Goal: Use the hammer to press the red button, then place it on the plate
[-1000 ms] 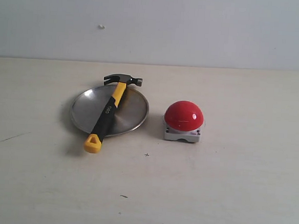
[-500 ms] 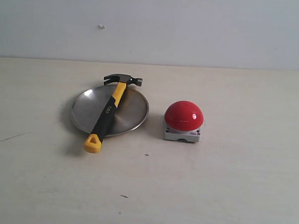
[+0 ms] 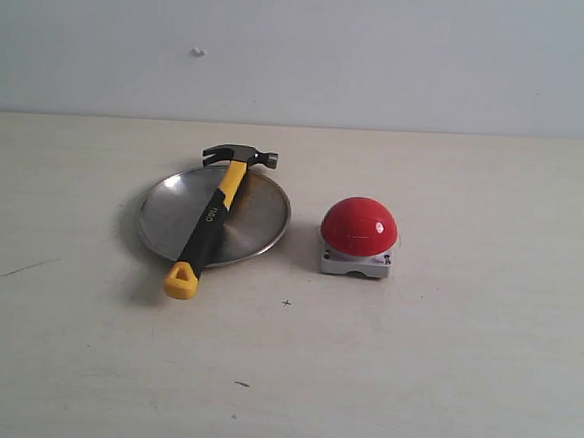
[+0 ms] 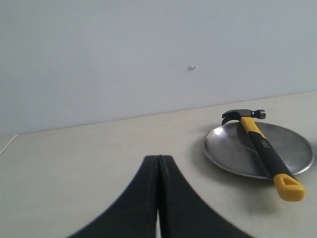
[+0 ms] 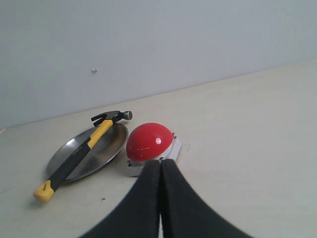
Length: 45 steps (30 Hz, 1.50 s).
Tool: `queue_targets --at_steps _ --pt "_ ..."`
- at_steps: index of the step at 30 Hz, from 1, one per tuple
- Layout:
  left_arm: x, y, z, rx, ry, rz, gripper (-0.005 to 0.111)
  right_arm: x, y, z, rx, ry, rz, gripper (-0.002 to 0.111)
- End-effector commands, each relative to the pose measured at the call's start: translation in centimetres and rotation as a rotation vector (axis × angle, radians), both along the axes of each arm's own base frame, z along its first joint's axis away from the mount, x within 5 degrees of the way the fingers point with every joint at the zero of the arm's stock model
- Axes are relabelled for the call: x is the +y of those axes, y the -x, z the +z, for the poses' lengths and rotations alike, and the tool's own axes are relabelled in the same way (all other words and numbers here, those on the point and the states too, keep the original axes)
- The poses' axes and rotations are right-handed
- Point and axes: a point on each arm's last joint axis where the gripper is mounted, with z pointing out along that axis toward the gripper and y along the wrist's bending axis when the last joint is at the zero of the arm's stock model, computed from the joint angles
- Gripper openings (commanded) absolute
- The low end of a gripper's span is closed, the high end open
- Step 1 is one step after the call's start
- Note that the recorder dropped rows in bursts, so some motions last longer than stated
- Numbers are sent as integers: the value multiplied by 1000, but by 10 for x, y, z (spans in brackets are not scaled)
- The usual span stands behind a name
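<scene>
The hammer point(image 3: 213, 215) lies across the silver plate point(image 3: 257, 222), its dark head past the far rim and its yellow looped end over the near rim on the table. The red button point(image 3: 360, 227) stands to the right of the plate on its grey-white base. Neither gripper shows in the exterior view. In the left wrist view my left gripper point(image 4: 159, 159) is shut and empty, well short of the plate point(image 4: 225, 151) and hammer point(image 4: 262, 146). In the right wrist view my right gripper point(image 5: 161, 162) is shut and empty, pointing at the red button point(image 5: 148, 141), with hammer point(image 5: 81, 151) and plate point(image 5: 106, 151) beside it.
The pale table point(image 3: 442, 370) runs back to a plain light wall point(image 3: 384, 55) with a small speck on it. A few small dark marks dot the tabletop near the front.
</scene>
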Motion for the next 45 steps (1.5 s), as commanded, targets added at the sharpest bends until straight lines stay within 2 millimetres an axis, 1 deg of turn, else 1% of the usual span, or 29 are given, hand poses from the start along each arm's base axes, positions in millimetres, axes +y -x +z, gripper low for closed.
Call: queue_targets --at_steps 1,3,7,13,17,23,45 --pt "0 0 -1 -3 2 2 0 -1 1 0 -35 76 5 0" --pt "0 0 -1 -3 2 2 0 -2 1 0 -52 162 8 0" --pt "0 0 -1 -3 2 2 0 -4 4 3 -108 270 -13 0" --pt "0 0 -1 -4 1 2 0 -10 5 3 -110 324 -114 0" --pt "0 0 -1 -4 1 2 0 -14 5 1 -72 359 -173 0" --pt "0 0 -1 -4 1 2 0 -14 6 -7 17 343 -167 0" --pt "0 0 -1 -4 1 2 0 -14 6 -7 17 341 -167 0"
